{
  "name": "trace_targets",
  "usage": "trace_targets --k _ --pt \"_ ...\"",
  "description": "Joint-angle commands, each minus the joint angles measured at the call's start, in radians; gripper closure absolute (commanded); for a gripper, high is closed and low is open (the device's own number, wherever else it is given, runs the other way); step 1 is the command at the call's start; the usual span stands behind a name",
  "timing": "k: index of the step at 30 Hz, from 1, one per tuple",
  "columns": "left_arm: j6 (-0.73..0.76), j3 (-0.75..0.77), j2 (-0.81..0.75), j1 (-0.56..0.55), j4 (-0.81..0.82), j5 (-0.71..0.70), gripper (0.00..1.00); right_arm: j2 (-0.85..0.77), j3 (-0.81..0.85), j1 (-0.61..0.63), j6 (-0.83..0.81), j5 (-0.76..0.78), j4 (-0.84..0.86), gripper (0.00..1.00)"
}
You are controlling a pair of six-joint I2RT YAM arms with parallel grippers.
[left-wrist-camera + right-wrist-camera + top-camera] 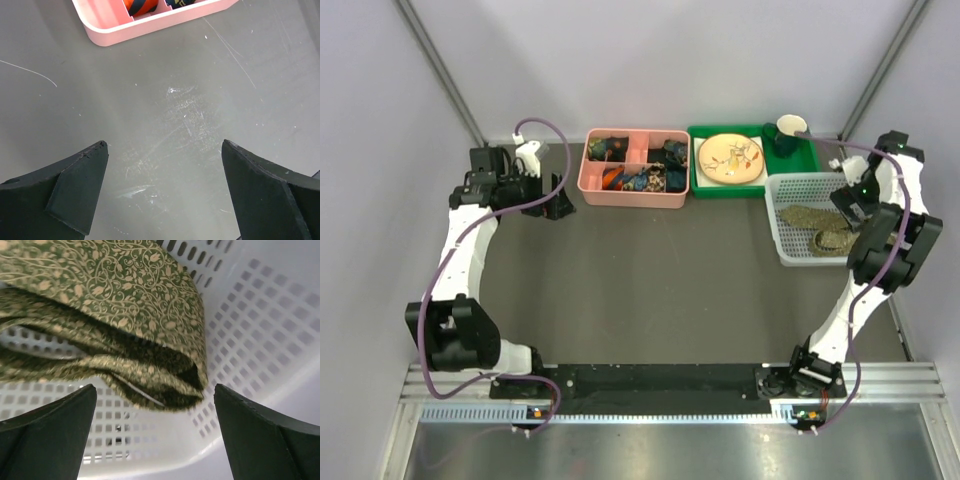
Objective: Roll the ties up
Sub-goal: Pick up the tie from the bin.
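Note:
An olive-tan patterned tie [817,228] lies bunched in the white mesh basket [786,189] at the right. In the right wrist view the folded tie [120,315] fills the upper left, lying on the basket floor [260,325]. My right gripper [155,405] is open and empty, hovering over the basket's right part just short of the tie's folded end; it shows in the top view [850,205]. My left gripper [165,165] is open and empty over bare table, near the pink box; it shows in the top view [560,205].
A pink divided box [633,168] with rolled ties stands at the back middle; its corner shows in the left wrist view [150,20]. A green tray [705,185] with a plate [730,158] and a cup [788,132] stands next to it. Grey walls enclose the table.

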Motion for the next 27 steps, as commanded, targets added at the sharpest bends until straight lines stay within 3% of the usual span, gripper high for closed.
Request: trace_targets --k 1,9,11,14,15,17,18,27 --pt "0.002 -0.002 0.01 -0.004 0.046 0.031 0.01 0.048 -0.053 -0.004 -0.062 0.077 0.102 0.01" --pt "-0.015 0.003 0.03 -0.009 0.043 0.031 0.01 0.12 -0.103 -0.004 -0.079 0.105 0.149 0.01" --pt "-0.018 0.008 0.035 -0.007 0.04 0.026 0.01 0.132 -0.095 -0.004 -0.073 0.104 0.151 0.16" --pt "-0.021 0.004 0.038 -0.009 0.038 0.022 0.01 0.128 -0.067 -0.004 -0.065 0.096 0.149 0.49" --pt "-0.021 0.004 0.038 -0.007 0.037 0.017 0.01 0.117 -0.051 -0.004 -0.064 0.097 0.151 0.73" --pt "-0.021 0.008 0.036 -0.009 0.032 0.019 0.01 0.1 -0.04 -0.004 -0.067 0.102 0.16 0.88" --pt "-0.019 0.011 0.035 -0.009 0.032 0.016 0.01 0.079 -0.038 -0.004 -0.068 0.107 0.187 1.0" --pt "-0.007 0.029 0.0 -0.009 0.018 -0.012 0.01 -0.145 -0.018 -0.004 0.022 0.025 0.272 1.0"
